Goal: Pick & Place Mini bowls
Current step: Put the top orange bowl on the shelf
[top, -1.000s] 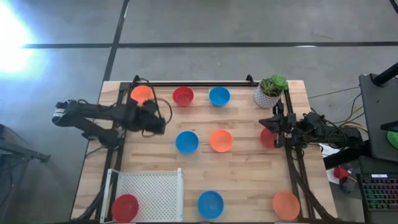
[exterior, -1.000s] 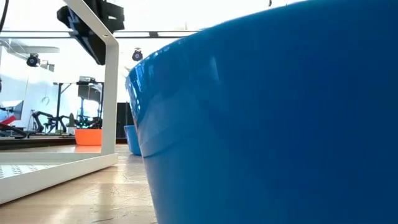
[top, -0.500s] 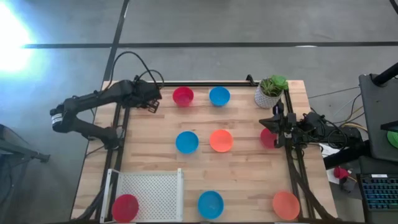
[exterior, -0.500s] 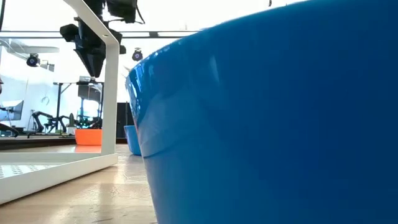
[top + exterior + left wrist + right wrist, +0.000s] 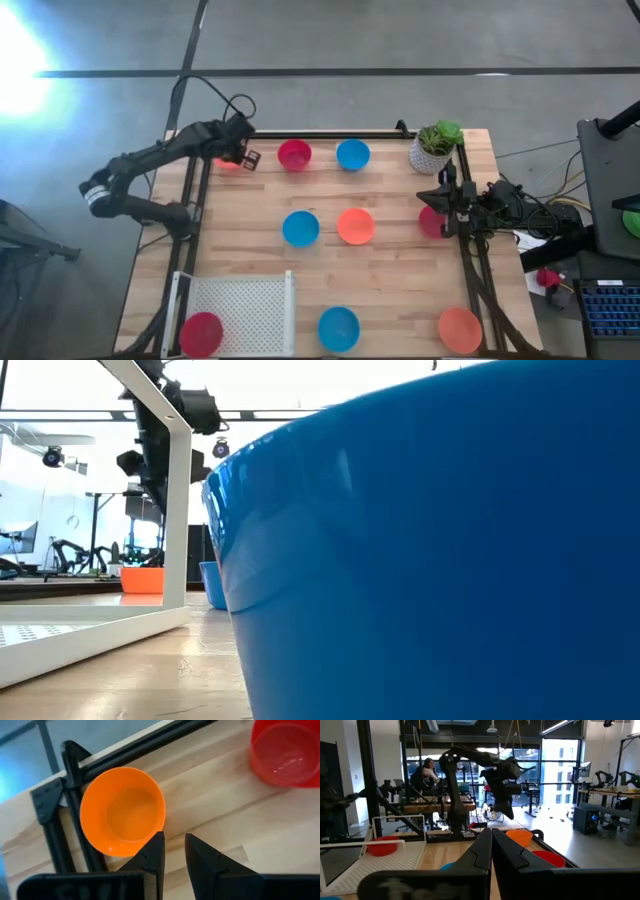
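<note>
1. Hovering over the orange bowl [image 5: 122,811] at the table's far-left corner, the left gripper [image 5: 174,851] has its fingers narrowly parted, holding nothing.
2. That gap may miss the rim and knock the bowl off the edge.
3. Right gripper [image 5: 491,845], pressed closed, waits beside a red bowl [image 5: 431,222].

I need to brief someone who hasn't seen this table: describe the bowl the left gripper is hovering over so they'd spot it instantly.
Start at the table's far edge, where the black rail runs, and go to its left corner. The orange bowl sits there under the left gripper. It is the row's only orange bowl; beside it stand a red bowl and a blue bowl.
</note>
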Robot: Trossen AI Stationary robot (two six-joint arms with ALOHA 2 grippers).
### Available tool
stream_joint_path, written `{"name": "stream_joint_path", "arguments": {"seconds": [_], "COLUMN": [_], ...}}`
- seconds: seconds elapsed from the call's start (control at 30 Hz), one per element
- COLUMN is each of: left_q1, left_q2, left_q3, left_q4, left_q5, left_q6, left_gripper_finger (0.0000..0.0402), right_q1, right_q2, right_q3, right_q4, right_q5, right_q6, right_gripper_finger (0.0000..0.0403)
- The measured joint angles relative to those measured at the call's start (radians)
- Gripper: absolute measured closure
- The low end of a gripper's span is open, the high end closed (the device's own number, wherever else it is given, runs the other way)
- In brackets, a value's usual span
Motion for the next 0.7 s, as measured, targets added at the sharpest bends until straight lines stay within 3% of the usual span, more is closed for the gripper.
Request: {"name": "stream_joint_path", "arguments": {"seconds": [0.5,0.7], "left_q1": [0.117,0.142], "left_q2": [0.010,0.043], "left_q3": [-0.207,-0.237], "left_q4": [0.334,0.378], "left_q5": [0.105,0.128], "left_q6": [0.070,0.072], "left_gripper_finger": [0.0333,0.0333], "right_q1": [0.000,0.000], "right_q2": [0.000,0.000], "right_q3": [0.000,0.000], "right_q4": [0.000,0.000], "right_q5": [0.000,0.000], "right_q6": [0.013,0.011], "right_gripper_finger": [0.0394,0.0394]}}
